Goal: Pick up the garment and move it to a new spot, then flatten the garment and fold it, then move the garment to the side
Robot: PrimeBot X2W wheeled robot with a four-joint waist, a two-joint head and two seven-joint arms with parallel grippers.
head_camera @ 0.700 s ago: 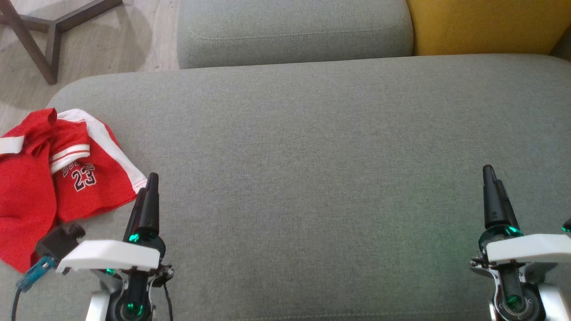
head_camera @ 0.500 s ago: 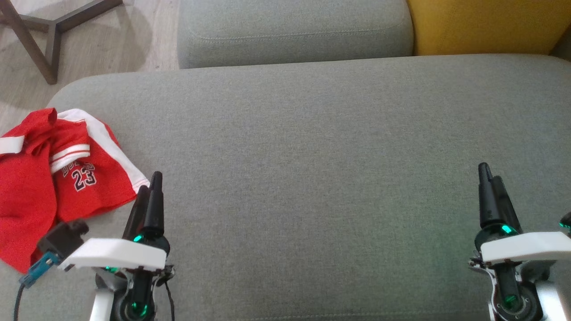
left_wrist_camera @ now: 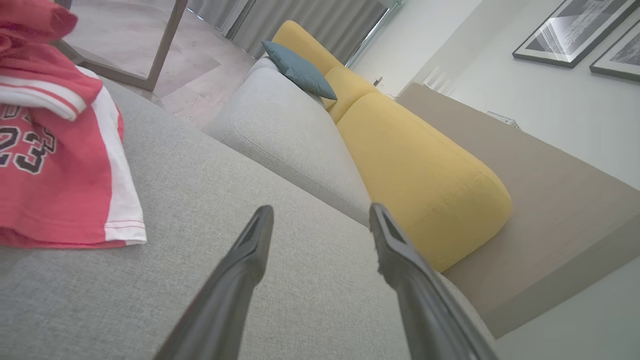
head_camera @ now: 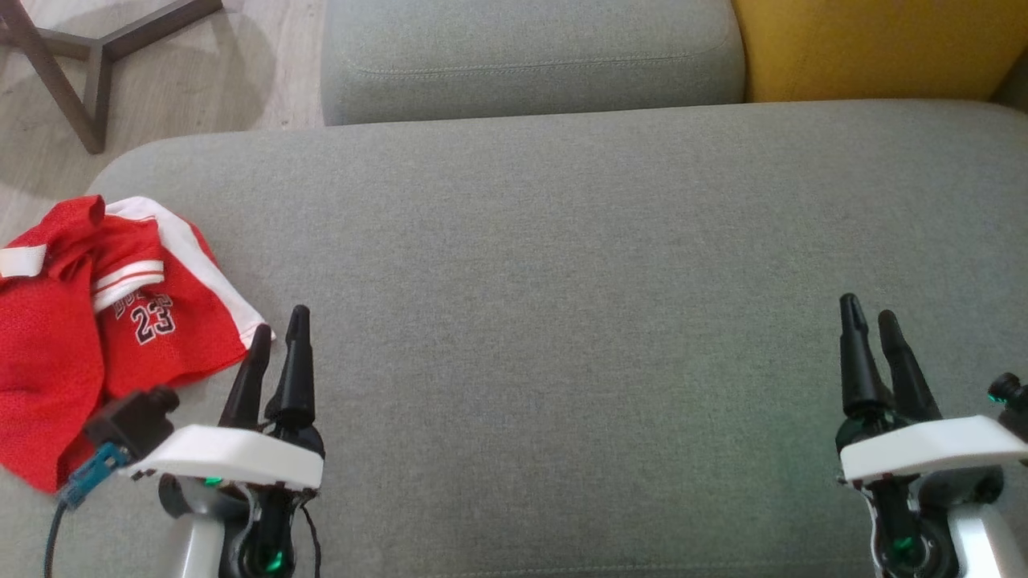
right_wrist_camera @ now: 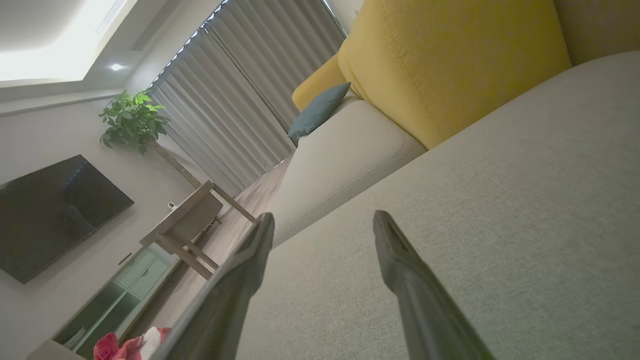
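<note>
Both arms drift inward: left gripper (head_camera: 279, 321) and right gripper (head_camera: 867, 307) hover, jaws released and empty. Beyond, the crumpled red jersey (head_camera: 96, 321) lies at the left edge of the sofa seat (head_camera: 562, 281). Pickup is pending; the left gripper must reach leftward.

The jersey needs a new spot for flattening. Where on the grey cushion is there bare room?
The seat cushion is bare between the left gripper and right gripper, back to the far grey cushion and yellow cushion. Only its left end is crowded, where the red jersey lies crumpled.
</note>
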